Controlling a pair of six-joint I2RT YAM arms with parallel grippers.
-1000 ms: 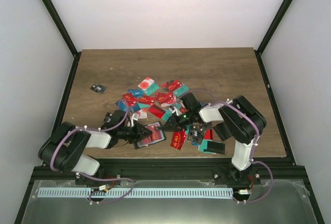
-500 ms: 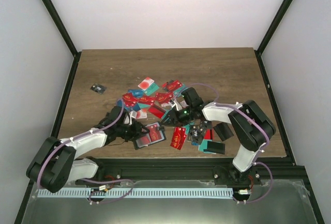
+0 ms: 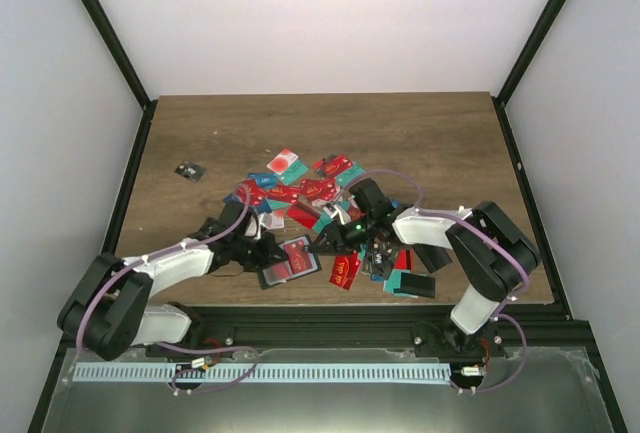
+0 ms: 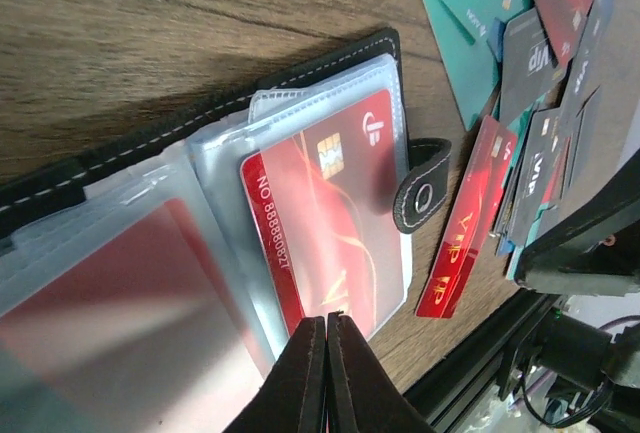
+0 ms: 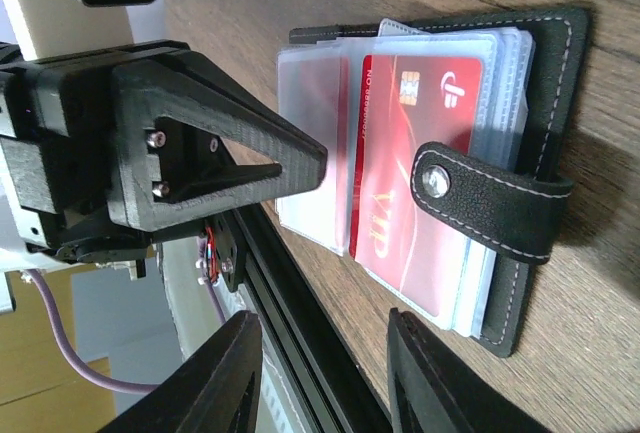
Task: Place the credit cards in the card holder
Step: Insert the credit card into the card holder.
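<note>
Left claw (image 4: 327, 319) shut, empty, over black leather bifold card holder (image 4: 300, 73), cut off lower left; right claw (image 5: 322, 325) half-open, empty.

1. Left arm (image 3: 170, 268) stretched low from its base, forearm angled right toward mid-table.
2. Left gripper (image 4: 327, 321): fingertips pressed together, no gap showing.
3. Right arm (image 3: 470, 243) bent at the elbow, forearm reaching left, wrist low.
4. Right gripper (image 5: 322, 378): jaws parted, nothing between the fingers.
5. The two grippers point at each other, near but apart.
</note>
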